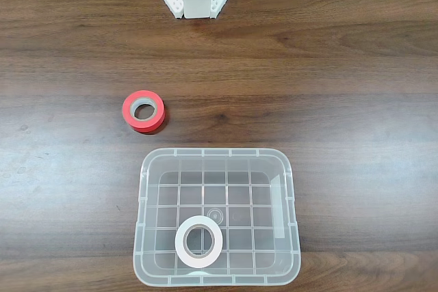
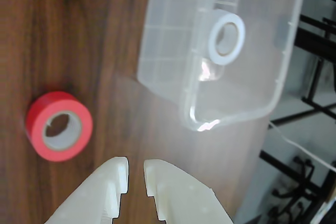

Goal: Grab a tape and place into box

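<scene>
The white tape roll (image 1: 199, 241) lies flat inside the clear plastic box (image 1: 146, 169), near its front wall. The gripper (image 2: 135, 170) hangs above bare table, fingers slightly parted, holding nothing. Risk: a further reach could take the red-orange roll (image 2: 59, 126), which sits closest.

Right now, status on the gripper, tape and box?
Gripper empty, jaws slightly apart, above bare table. White tape lying flat inside box. Red tape on table outside box, nothing blocking.
</scene>
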